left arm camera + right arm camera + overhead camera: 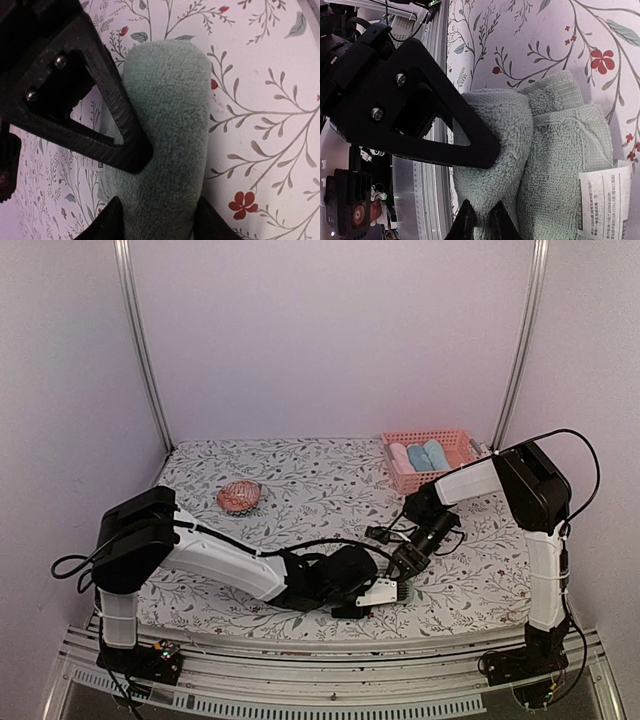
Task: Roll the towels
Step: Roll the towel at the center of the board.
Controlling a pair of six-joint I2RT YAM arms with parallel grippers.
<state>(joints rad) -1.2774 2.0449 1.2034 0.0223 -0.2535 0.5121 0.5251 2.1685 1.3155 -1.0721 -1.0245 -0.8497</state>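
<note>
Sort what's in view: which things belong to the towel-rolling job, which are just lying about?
Job:
- pale sage-green terry towel, rolled up, held by left gripper and right gripper
- rolled light-blue towels, sitting in the basket

Lying about:
- pink plastic slatted basket, far right corner
- reddish round object, mid-left on the floral cloth

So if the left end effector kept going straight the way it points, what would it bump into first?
The pale sage green rolled terry towel. The left end effector has a fingertip on each side of the roll, so going straight on would probably just push along the towel itself.
</note>
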